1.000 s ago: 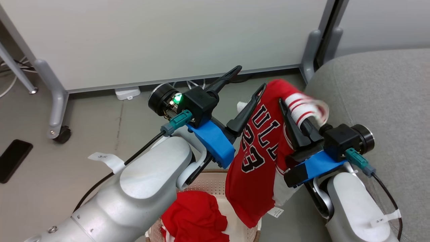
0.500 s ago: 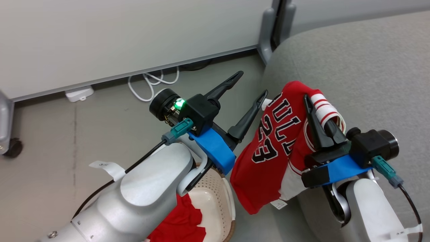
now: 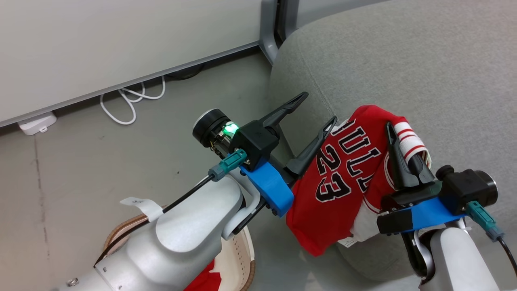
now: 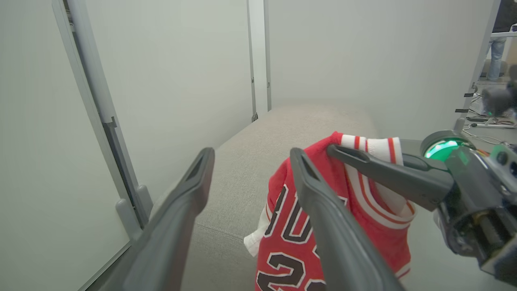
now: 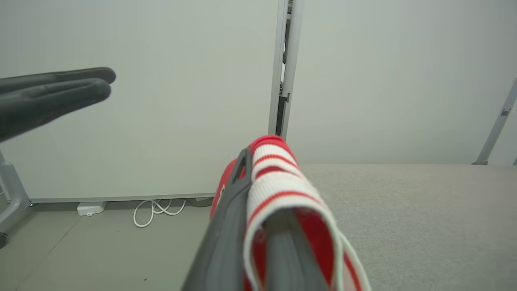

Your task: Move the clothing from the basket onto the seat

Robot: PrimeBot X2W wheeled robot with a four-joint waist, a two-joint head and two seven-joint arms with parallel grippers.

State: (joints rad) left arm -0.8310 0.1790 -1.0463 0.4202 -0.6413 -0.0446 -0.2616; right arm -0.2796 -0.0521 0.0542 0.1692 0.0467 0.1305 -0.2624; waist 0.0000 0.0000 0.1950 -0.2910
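the red jersey (image 3: 343, 178) hangs from the right tool (image 3: 398, 135), whose fingers are pressed together on the striped white-and-red trim. i read "ull" and "23" in black-and-white lettering; the white hem tag is illegible. the jersey hangs at the rounded corner of the grey seat (image 3: 404, 60). one second ago it hung above the basket (image 3: 244, 258); it is now clear of it, and the head camera has swung toward the seat. the left tool (image 3: 319, 107) is spread and empty, just beside the jersey. a second red garment (image 3: 208, 279) lies in the basket.
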